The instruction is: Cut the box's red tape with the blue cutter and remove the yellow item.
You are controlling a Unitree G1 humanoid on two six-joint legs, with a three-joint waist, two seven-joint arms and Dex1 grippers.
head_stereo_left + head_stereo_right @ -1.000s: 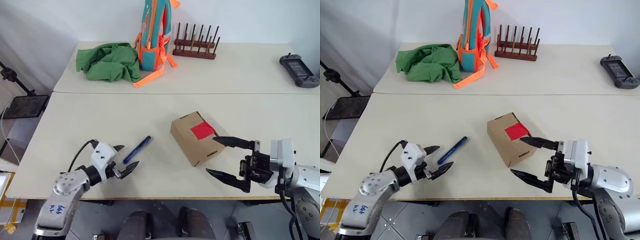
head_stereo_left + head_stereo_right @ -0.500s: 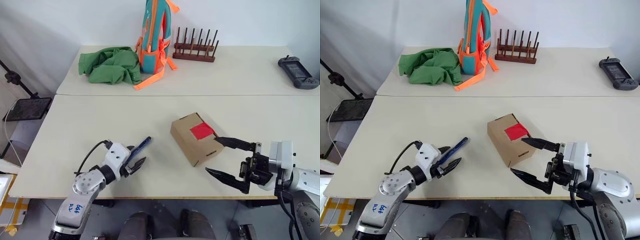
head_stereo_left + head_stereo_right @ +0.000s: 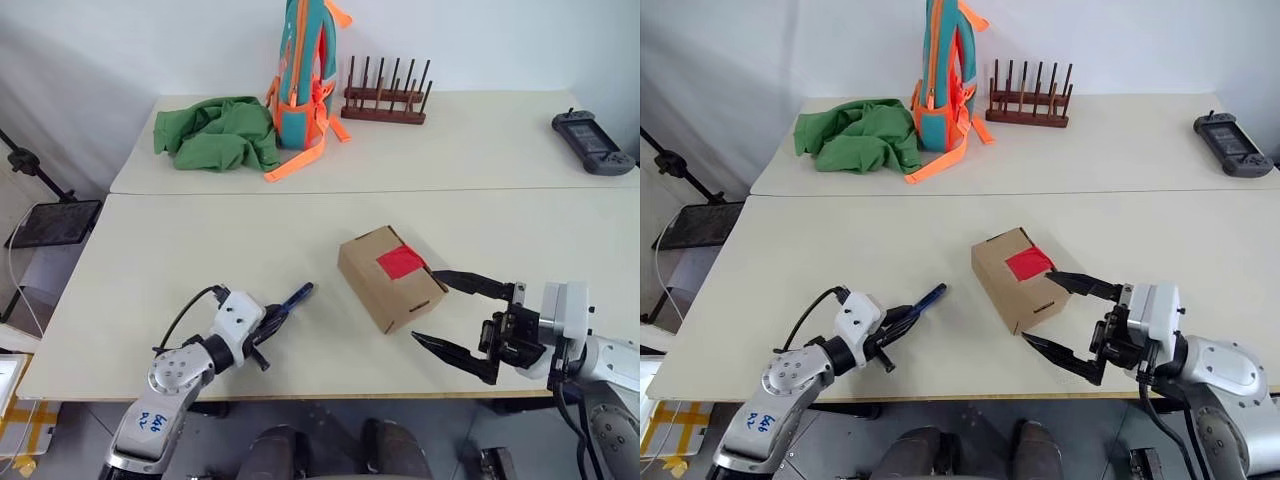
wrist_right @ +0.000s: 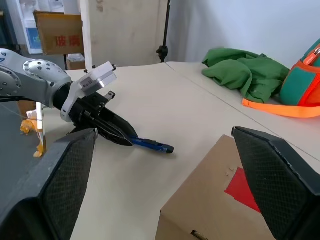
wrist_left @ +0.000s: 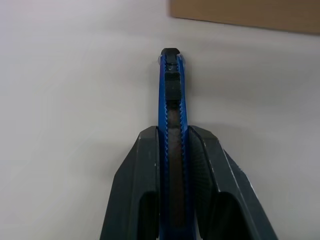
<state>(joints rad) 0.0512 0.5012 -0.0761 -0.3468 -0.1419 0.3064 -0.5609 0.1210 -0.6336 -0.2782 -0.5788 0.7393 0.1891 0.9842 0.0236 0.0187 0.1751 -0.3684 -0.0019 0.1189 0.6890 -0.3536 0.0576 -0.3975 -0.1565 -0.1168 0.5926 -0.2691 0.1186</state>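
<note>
The brown box (image 3: 390,278) sits on the near table, its lid closed with the red tape (image 3: 401,263) across it. To its left lies the blue cutter (image 3: 296,294), rear end toward the box. My left gripper (image 3: 270,318) is shut on the cutter's front half; in the left wrist view both fingers (image 5: 148,165) press the blue handle (image 5: 171,100) from either side. My right gripper (image 3: 425,306) stands wide open just off the box's near right corner, apart from it, with nothing between its fingers. The yellow item is hidden.
On the far table lie a green cloth (image 3: 215,130), a teal and orange backpack (image 3: 303,60), a wooden rack (image 3: 385,95) and a black game controller (image 3: 592,143). The near table's front edge runs just below both grippers.
My left gripper slid right along the table onto the cutter and shut on its handle. The right gripper stayed open in place.
</note>
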